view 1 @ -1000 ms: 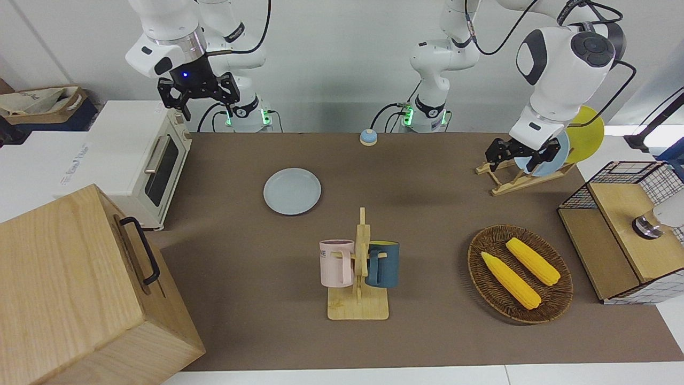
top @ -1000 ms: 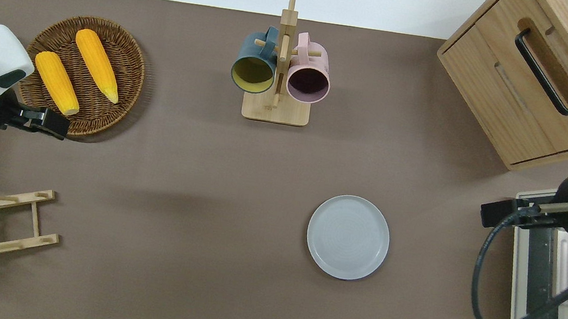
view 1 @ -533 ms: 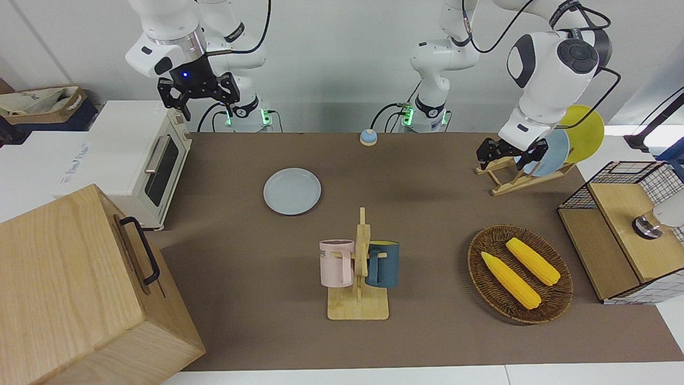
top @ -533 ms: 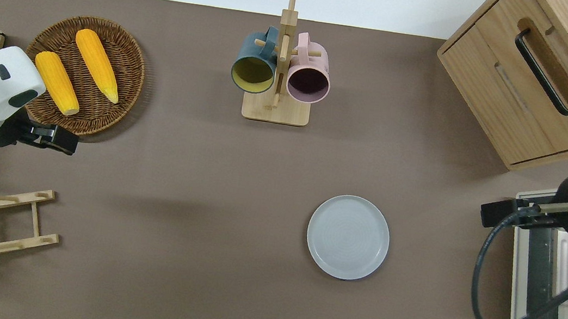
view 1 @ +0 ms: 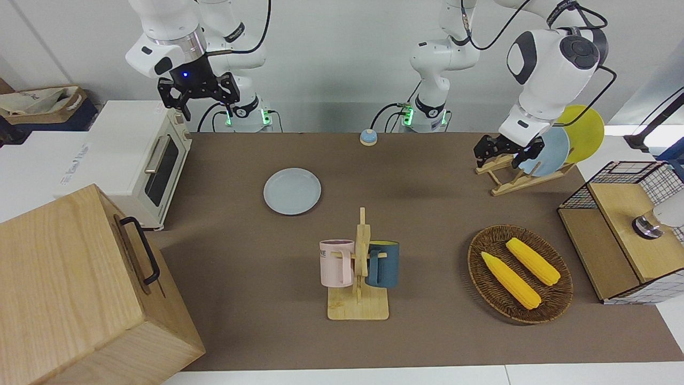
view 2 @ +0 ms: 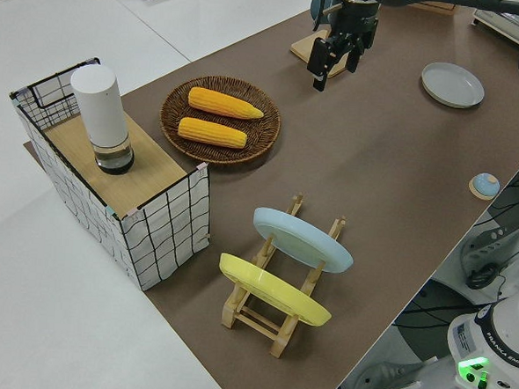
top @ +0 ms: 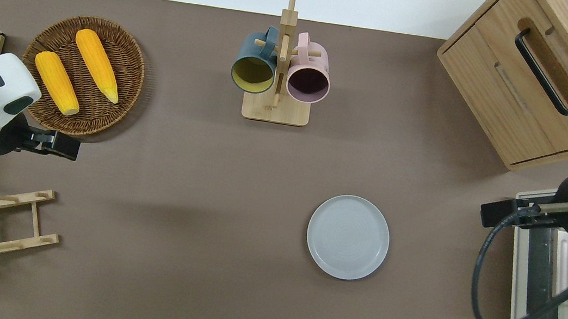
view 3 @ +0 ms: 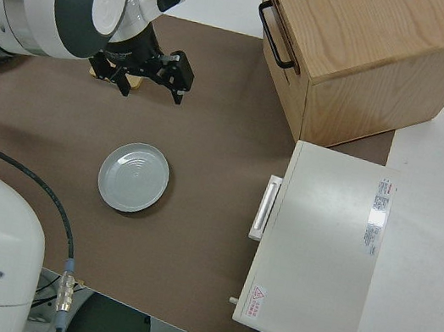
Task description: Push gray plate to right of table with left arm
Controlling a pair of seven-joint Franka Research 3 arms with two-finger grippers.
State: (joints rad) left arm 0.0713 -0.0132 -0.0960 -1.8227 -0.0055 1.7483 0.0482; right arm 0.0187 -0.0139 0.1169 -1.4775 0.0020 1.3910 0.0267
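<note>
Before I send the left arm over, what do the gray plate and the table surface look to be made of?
The gray plate: probably glazed ceramic or melamine, which one is unclear; smooth pale blue-gray with faint concentric rings, a soft sheen and a low rim. The table: matte brown top, no glare and no grain visible, perhaps laminate or a mat, so the plate may slide fairly evenly.

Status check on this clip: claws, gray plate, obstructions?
Left claw open, near the dish rack, well short of the plate. Right arm parked. Gray plate flat, untouched. Nothing between claw and plate.
</note>
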